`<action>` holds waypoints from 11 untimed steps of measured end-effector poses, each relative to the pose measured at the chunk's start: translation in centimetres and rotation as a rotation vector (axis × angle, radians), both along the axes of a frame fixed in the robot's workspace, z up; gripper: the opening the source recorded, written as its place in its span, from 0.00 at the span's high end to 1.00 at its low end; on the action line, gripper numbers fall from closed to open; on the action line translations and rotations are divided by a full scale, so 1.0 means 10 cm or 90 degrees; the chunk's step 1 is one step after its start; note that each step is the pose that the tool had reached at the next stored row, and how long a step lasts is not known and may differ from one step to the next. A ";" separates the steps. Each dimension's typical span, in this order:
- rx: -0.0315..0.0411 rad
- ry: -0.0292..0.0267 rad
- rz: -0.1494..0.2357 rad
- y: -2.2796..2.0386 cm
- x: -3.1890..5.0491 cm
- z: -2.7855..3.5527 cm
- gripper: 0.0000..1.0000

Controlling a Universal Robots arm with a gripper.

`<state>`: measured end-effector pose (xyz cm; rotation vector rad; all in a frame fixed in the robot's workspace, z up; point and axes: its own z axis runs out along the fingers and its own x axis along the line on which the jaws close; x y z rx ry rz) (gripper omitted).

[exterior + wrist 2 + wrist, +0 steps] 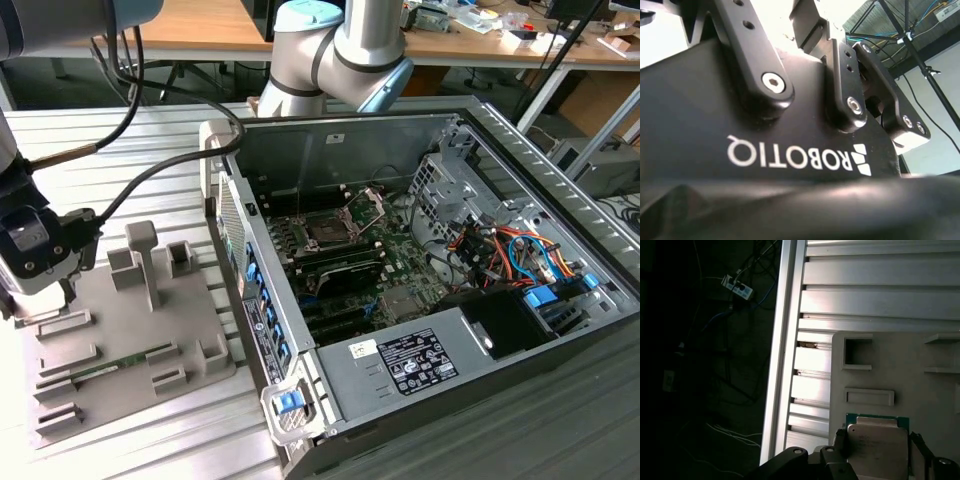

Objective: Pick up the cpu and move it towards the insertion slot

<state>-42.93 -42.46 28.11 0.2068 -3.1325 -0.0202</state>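
Observation:
In the first wrist view the cpu [875,440], a pale silver square on a green board, lies over the grey tray [910,355]. My gripper [877,450] has one dark finger tight against each of its two opposite edges, shut on it. The exterior view places my gripper [45,298] low over the far left corner of the grey tray [190,300], outside the computer case. The insertion slot [328,228] is on the motherboard inside the open case, dark in the centre, with its silver bracket [371,204] hinged up.
The open computer case [420,260] stands to the exterior view's right of the tray, its side wall [255,290] between the tray and the motherboard. Raised grey blocks [140,255] stand on the tray. A black cable [150,180] runs to the wrist. The ribbed table's edge [785,365] lies close by the tray.

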 end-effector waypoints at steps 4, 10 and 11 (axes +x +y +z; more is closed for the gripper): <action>-0.0001 0.0000 0.000 0.000 0.000 0.027 0.45; -0.0001 0.0001 0.000 0.000 0.000 0.041 0.45; 0.0000 0.0000 0.000 0.000 0.000 0.041 0.45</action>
